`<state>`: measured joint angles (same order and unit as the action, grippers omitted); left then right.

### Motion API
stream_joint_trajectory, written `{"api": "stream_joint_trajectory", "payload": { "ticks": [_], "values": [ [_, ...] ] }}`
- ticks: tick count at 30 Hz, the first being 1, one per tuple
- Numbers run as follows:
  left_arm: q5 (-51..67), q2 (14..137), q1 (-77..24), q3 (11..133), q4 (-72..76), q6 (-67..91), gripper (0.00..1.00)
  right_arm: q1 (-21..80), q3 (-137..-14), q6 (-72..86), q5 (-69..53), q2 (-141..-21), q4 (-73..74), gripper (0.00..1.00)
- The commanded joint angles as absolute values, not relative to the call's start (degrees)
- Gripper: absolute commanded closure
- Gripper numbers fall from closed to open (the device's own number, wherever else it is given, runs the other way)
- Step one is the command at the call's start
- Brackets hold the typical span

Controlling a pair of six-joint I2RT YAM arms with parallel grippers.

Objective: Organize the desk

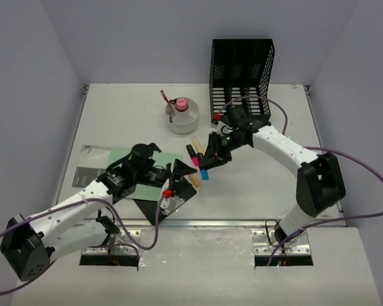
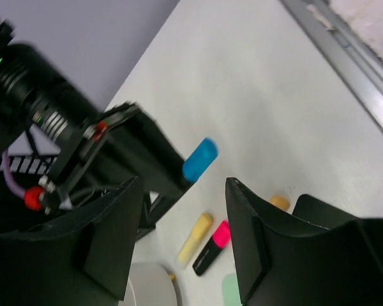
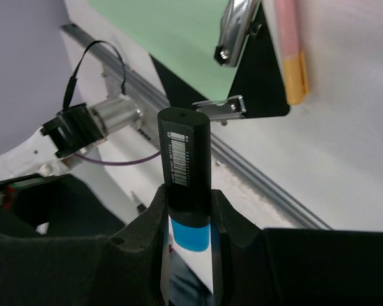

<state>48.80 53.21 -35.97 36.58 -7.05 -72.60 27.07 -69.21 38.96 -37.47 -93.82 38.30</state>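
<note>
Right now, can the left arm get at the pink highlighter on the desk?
Probably yes. The left pincer is open and the pink highlighter lies flat just ahead of it, nothing on top. The right pincer, shut on the blue highlighter, hangs close beside that path and may crowd it.

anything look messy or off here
Yes: a yellow highlighter and a pink highlighter lie loose on the desk near the cup, and the green sheet sits skewed, overlapping other papers at the near left.

Surface [image 1: 242, 191], lower right and upper left of frame: left free. Centre: obstructed by highlighters [image 1: 191, 152] and cup [image 1: 182, 116]. Upper right: blocked by mesh rack [image 1: 241, 64].
</note>
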Motion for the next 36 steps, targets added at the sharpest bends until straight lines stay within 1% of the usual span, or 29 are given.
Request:
{"api": "stream_joint_trajectory", "payload": {
  "ticks": [1, 4, 16, 19, 20, 21, 23, 24, 25, 26, 29, 30, 31, 32, 35, 36],
  "values": [
    [48.35, 56.85, -41.12, 39.45, -12.46, -88.40, 0.48, 26.81, -67.94, 42.80, -46.75, -93.78, 35.77, 0.99],
    [47.82, 61.51, -43.33, 41.83, -16.51, -94.04, 0.49, 26.81, -66.19, 44.82, -49.39, -93.08, 34.19, 0.99],
    [45.18, 68.11, -45.79, 43.50, -10.81, -94.04, 0.50, 26.81, -61.53, 48.43, -51.07, -91.67, 31.20, 0.99],
    [45.35, 68.90, -45.97, 43.51, -9.85, -94.48, 0.54, 26.81, -61.17, 49.48, -51.85, -92.02, 30.67, 0.99],
    [45.35, 69.17, -45.97, 43.59, -9.76, -94.48, 0.56, 26.81, -61.17, 49.92, -52.38, -92.11, 30.41, 0.99],
    [45.35, 69.43, -45.97, 43.85, -9.67, -94.57, 0.62, 26.81, -61.26, 50.01, -52.56, -92.28, 30.32, 0.99],
    [45.35, 69.87, -45.97, 44.03, -9.49, -94.75, 0.68, 26.81, -61.35, 50.18, -52.73, -92.20, 30.41, 0.99],
    [45.53, 69.96, -45.97, 44.12, -8.97, -94.57, 0.76, 26.72, -61.35, 50.19, -52.73, -92.28, 30.32, 0.99],
    [45.61, 69.96, -45.97, 44.03, -8.70, -94.22, 0.81, 26.81, -61.35, 50.27, -52.73, -92.29, 30.32, 0.99],
    [45.70, 69.96, -45.97, 43.95, -8.35, -93.87, 0.88, 26.81, -61.17, 50.45, -52.91, -92.20, 30.15, 0.99],
    [45.88, 69.96, -46.05, 43.86, -6.77, -92.55, 0.97, 26.89, -60.73, 50.28, -53.35, -92.02, 29.71, 0.99],
    [45.79, 69.96, -46.05, 43.86, -6.51, -92.37, 0.98, 26.89, -60.91, 49.66, -53.44, -92.02, 29.71, 0.94],
    [45.70, 69.79, -46.05, 43.86, -6.33, -92.11, 1.00, 26.89, -61.17, 48.88, -53.35, -91.76, 29.79, 0.83],
    [45.70, 69.70, -46.05, 43.94, -6.42, -91.41, 1.00, 26.89, -61.43, 47.39, -53.09, -91.58, 30.58, 0.53],
    [45.97, 68.30, -46.05, 43.68, -5.63, -87.38, 1.00, 26.02, -63.10, 44.05, -48.88, -90.44, 32.77, 0.10],
    [46.05, 67.77, -46.05, 43.59, -4.32, -85.28, 1.00, 25.41, -64.67, 43.08, -47.30, -90.18, 33.39, 0.07]
  ]
}}
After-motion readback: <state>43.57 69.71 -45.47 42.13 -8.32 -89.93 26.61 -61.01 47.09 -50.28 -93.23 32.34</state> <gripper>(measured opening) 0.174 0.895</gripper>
